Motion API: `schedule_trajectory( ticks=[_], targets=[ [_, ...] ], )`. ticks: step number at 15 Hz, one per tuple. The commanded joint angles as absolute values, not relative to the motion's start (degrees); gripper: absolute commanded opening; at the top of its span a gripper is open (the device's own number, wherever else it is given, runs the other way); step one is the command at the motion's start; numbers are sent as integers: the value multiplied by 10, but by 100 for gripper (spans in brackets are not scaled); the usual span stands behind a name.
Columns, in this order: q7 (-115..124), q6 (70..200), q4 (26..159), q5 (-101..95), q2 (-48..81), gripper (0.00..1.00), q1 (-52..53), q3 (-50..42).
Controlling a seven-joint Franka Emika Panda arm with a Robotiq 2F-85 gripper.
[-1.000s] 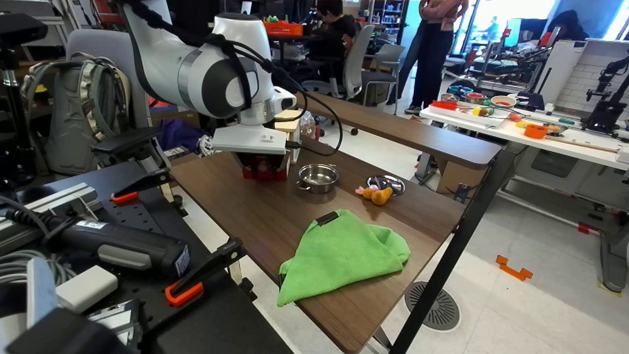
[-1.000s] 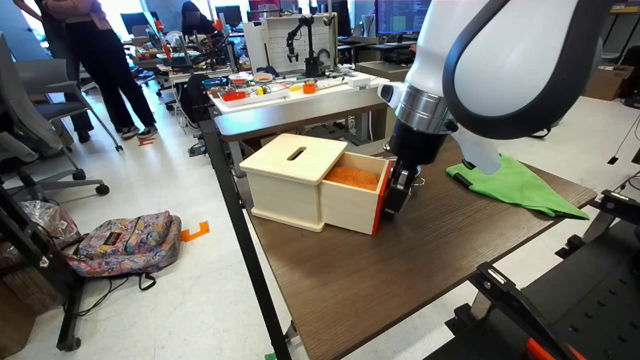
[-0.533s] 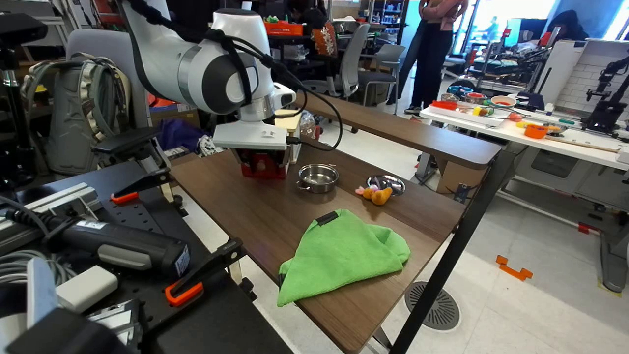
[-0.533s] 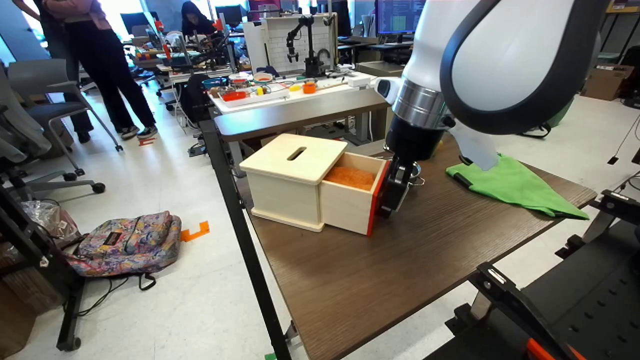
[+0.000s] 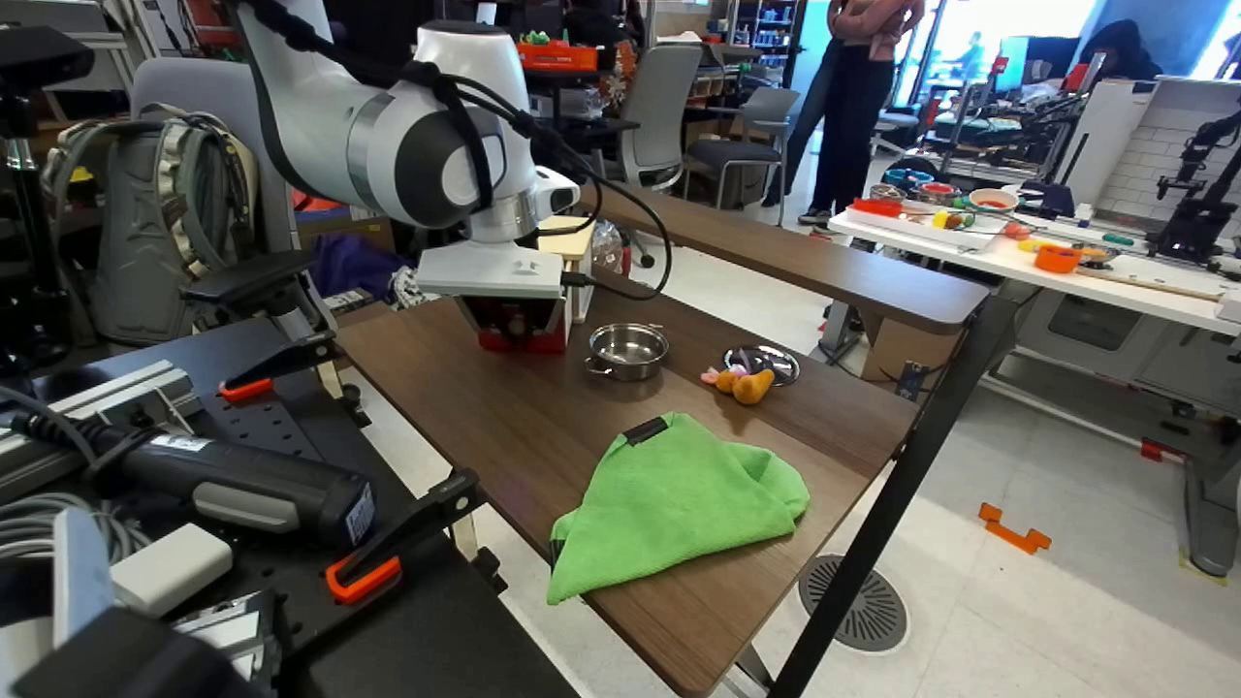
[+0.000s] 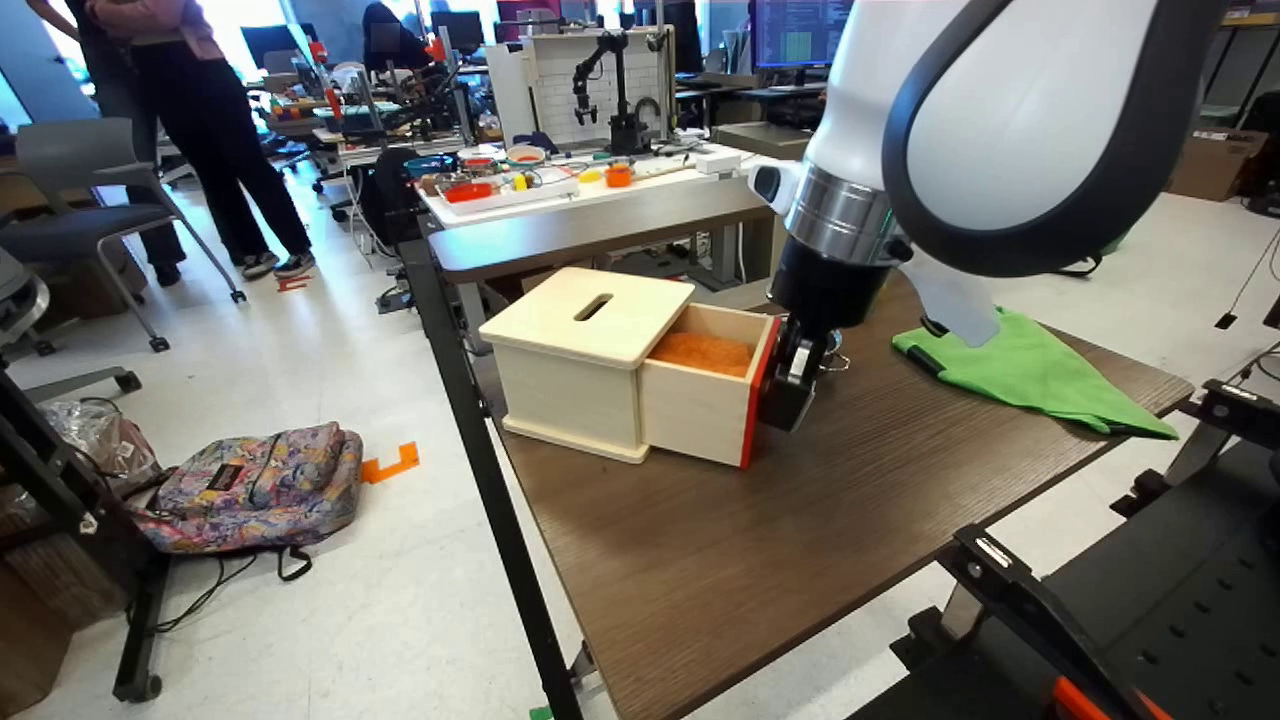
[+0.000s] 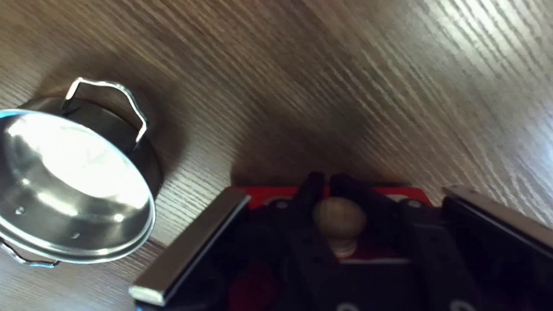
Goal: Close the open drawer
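In an exterior view the light wooden box (image 6: 570, 400) stands on the table with its drawer (image 6: 695, 415) pulled partly out. An orange thing (image 6: 703, 352) lies in the drawer. The drawer's red front (image 6: 753, 420) also shows in an exterior view (image 5: 556, 341), mostly hidden by the arm, and in the wrist view (image 7: 260, 195). My gripper (image 6: 783, 400) is right at the front. In the wrist view the gripper's fingers (image 7: 328, 180) close round the round wooden knob (image 7: 340, 218), with the tips almost together beyond it.
A metal bowl (image 5: 630, 354) with handles stands beside the drawer front, and also shows in the wrist view (image 7: 65, 233). A green cloth (image 5: 679, 504), a metal dish (image 5: 779, 363) and small yellow toys (image 5: 747, 386) lie further off. A raised board (image 6: 600, 235) runs behind the box.
The drawer front and my gripper move slightly toward the box by half a second ago, then slightly back out by now. The gripper stays at the knob.
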State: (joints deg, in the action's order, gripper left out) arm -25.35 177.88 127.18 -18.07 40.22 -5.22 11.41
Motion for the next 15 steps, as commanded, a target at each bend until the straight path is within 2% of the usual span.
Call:
schedule_trajectory(
  ticks=[1, 2, 15],
  targets=[
    [-255, 1782, 1273, -193, 393, 0, -39, 101],
    [-255, 1777, 1269, -193, 393, 2, -37, 100],
    [-259, 1716, 1197, -181, 429, 2, -30, 102]
  ],
)
